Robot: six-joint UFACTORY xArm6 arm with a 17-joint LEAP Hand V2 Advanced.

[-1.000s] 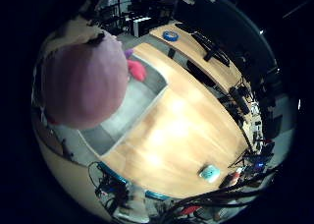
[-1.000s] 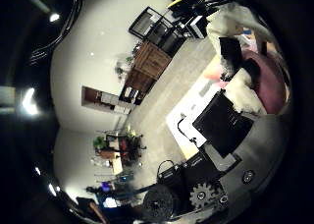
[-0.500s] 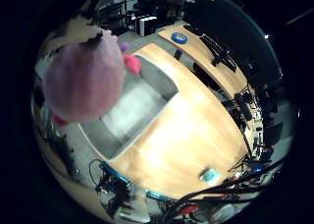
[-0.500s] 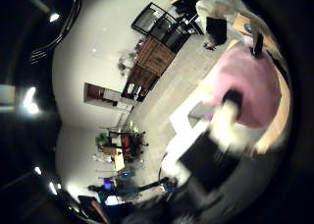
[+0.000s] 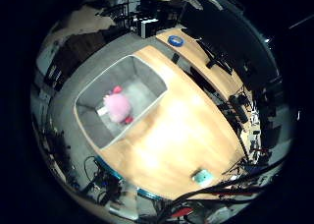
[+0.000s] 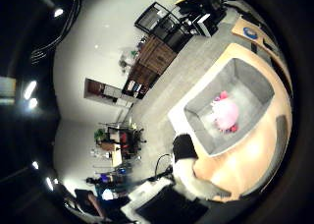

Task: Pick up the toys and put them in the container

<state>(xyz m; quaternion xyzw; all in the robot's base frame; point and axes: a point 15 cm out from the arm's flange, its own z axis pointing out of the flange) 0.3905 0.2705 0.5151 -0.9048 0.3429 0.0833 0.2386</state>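
A pink plush toy [image 5: 117, 107] lies inside the grey container [image 5: 91, 122], with small red and pink bits attached to it. The container stands at one end of the wooden table [image 5: 186, 135]. My right hand [image 6: 189, 167] hovers well above the container and touches nothing. One white finger with a black tip [image 6: 183, 147] reaches out nearly straight in the thumb side view, and nothing is between the fingers. A small teal toy [image 5: 202, 176] sits on the table near its far corner, away from the container.
A blue roll [image 5: 175, 40] lies on a second wooden table beyond the container. Nothing rests on the table near the container. Grey floor surrounds the tables, with shelves and desks with screens along the room's sides.
The pink plush toy filled the view close to my palm one second ago. It has dropped out of my hand and now lies in the grey container. The fingers have let go.
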